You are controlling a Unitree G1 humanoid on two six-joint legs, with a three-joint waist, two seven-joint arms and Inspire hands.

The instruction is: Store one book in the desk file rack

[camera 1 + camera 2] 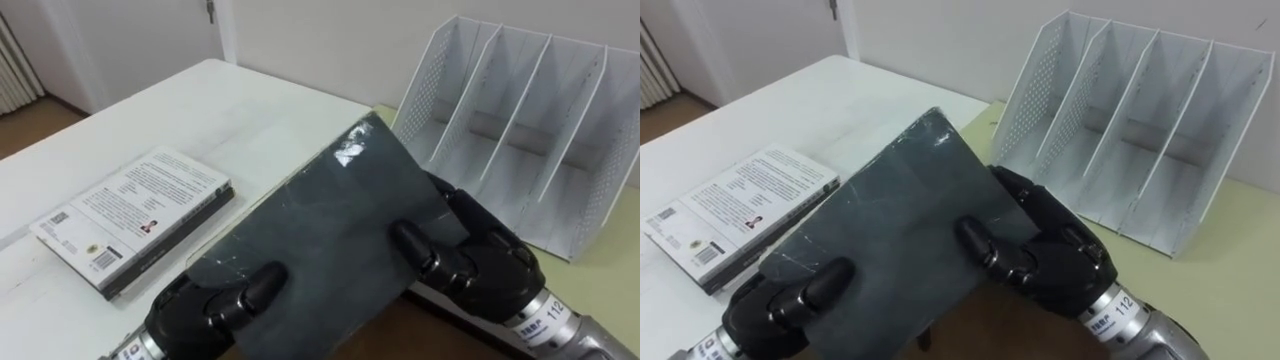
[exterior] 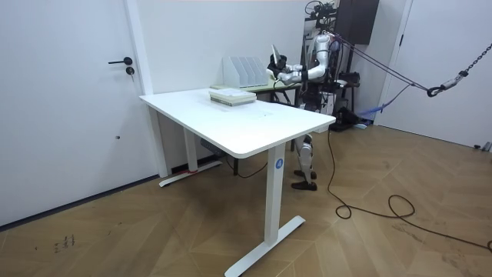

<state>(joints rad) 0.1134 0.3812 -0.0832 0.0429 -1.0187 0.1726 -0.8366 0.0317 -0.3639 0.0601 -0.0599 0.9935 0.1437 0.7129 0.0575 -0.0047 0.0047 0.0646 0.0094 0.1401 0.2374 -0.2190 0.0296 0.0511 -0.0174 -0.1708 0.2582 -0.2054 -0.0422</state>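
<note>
A dark grey book (image 1: 320, 235) (image 1: 880, 235) is lifted off the table and tilted, its far corner pointing toward the rack. My left hand (image 1: 215, 305) (image 1: 780, 305) grips its near lower edge, thumb curled over the cover. My right hand (image 1: 470, 255) (image 1: 1040, 250) clamps its right edge, thumb on the cover, fingers behind. The white perforated file rack (image 1: 520, 130) (image 1: 1120, 130) stands at the back right with several empty slots, just beyond the book. In the room view I stand at the table's far end, holding the book (image 2: 274, 55) up beside the rack (image 2: 242, 71).
A small stack of books with a white printed cover (image 1: 135, 215) (image 1: 740, 210) lies on the white table (image 1: 240, 110) to the left. The rack rests on a pale green surface (image 1: 600, 290). A door and a curtain are behind.
</note>
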